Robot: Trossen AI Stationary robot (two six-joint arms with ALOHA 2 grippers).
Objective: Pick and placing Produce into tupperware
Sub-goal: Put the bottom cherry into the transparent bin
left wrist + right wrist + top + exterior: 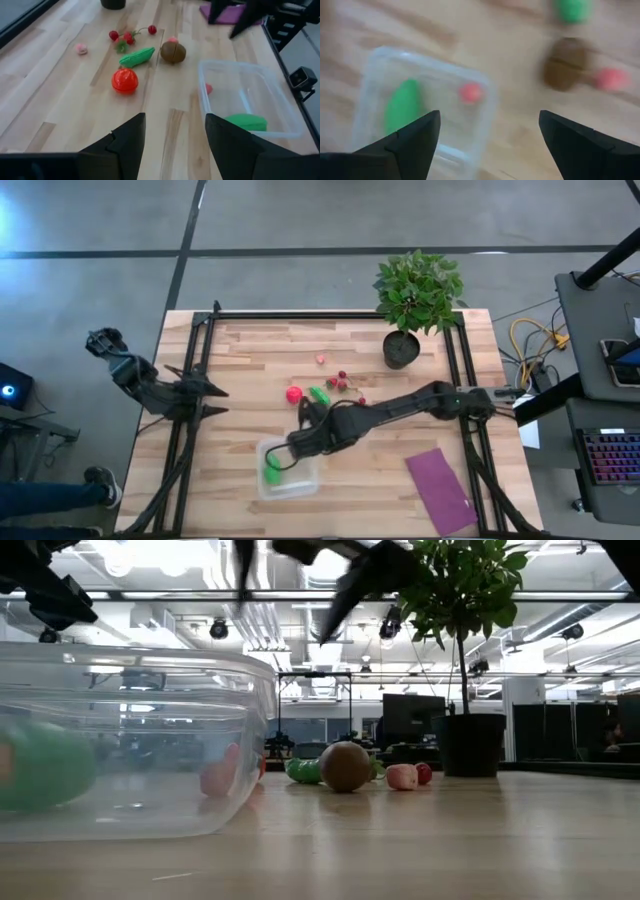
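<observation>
High view: the right gripper (300,442) hangs over the tupperware (310,480) near the tabletop's front edge, fingers spread and empty. Inside lie a green piece (404,106) and a small red bit (470,92). The left gripper (218,402) waits at the left edge, fingers apart.
</observation>
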